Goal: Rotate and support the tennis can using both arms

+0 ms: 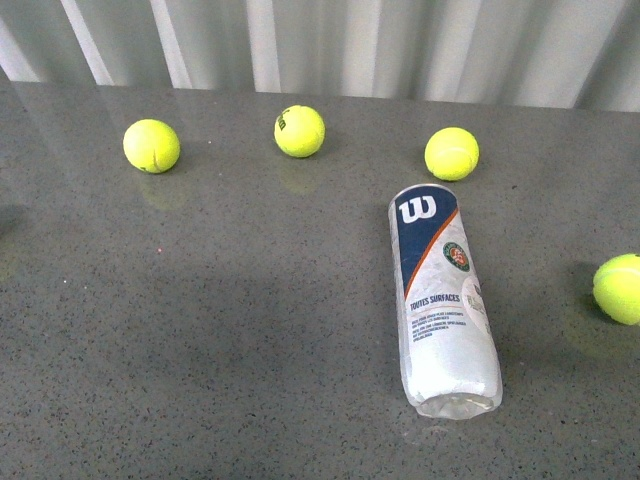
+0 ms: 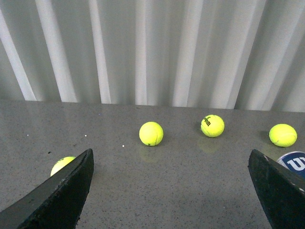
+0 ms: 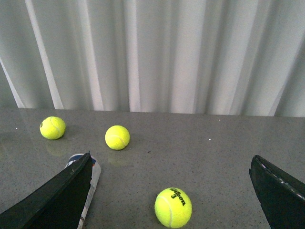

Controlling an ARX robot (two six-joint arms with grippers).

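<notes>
One clear plastic cylinder of a tennis can [image 1: 445, 300], navy-and-white label with a white W and an orange stripe, lying on its side right of centre in the front view, W end towards the top of the frame, on a grey speckled tabletop [image 1: 200, 330]. Untouched; no arm visible in that view.

Two black claws, both spread wide and empty. Left gripper [image 2: 170, 157]: only the can's W end at the lower right edge of its frame. Right gripper [image 3: 171, 157]: the can's end peeking beside one finger at lower left.

Judged not yet begun: reaching, gripping, rotating and supporting all left to do.

Four yellow-green tennis balls [image 1: 299, 131] in the front view, three in a row across the top, one at the right edge. Probably a fifth ball [image 2: 64, 164], half hidden behind a finger, lower left of the left wrist view.
</notes>
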